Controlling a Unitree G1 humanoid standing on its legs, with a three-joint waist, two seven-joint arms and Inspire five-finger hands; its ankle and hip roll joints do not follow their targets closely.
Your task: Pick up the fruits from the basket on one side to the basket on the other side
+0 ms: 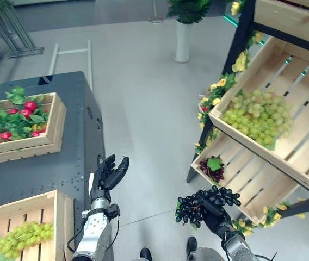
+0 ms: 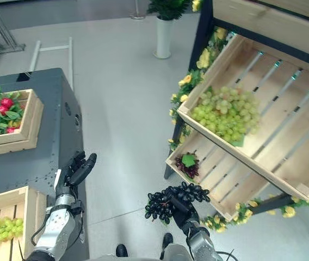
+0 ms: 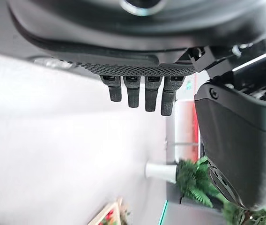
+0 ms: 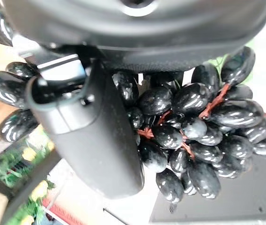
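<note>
My right hand (image 1: 215, 217) is shut on a bunch of black grapes (image 1: 201, 204), held above the floor just in front of the lower slanted crate (image 1: 252, 179). The right wrist view shows the black grapes (image 4: 189, 136) pressed between the thumb (image 4: 95, 136) and the palm. That lower crate holds a small dark red bunch with a green leaf (image 1: 213, 168). The upper slanted crate (image 1: 296, 109) holds green grapes (image 1: 258, 114). My left hand (image 1: 106, 176) is open, fingers straight, beside the dark table (image 1: 45, 174), holding nothing.
On the table stand a wooden crate of red fruit and leaves (image 1: 18, 122) and a near crate (image 1: 29, 225) with green grapes (image 1: 24, 235). Yellow flowers trim the black rack (image 1: 240, 41). A white vase with a plant (image 1: 183, 38) stands on the floor behind.
</note>
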